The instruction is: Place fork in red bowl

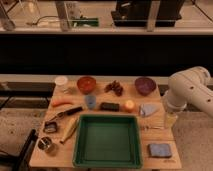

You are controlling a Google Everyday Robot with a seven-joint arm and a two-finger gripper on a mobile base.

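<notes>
The end effector (pixel 170 119) hangs well above the right edge of the bench (pixel 161 136), under the bulky white arm (pixel 192 90). From where I stand I cannot tell how far it is open or whether it has hold of anything. The fork (pixel 152 128) lies flat on the wood just beside the end effector, between it and the green tray (pixel 106 140), and looks to me untouched. The red bowl (pixel 86 84) sits well away from the end effector, across the bench by the far edge. The purple bowl (pixel 145 85) is much nearer to it. That is my first worry, since a short reach could drop the fork in the wrong dish. The second is the pickup. The fork is thin and lies flat, so a closing grip could skate over it or push it against the tray wall. It could also be flicked toward the bench edge, which is close behind the end effector. A pinch near one end would probably leave the fork dangling and swinging. The path to the red bowl passes over the pale cloth (pixel 147 109), the orange (pixel 129 105) and the brown cluster (pixel 115 87). A low carry could catch any of these. The last risk is at the bowl. It is shallow and the fork looks about as long as the bowl is wide, so a release from too high or off-centre could send the fork over the rim or tip the bowl.
</notes>
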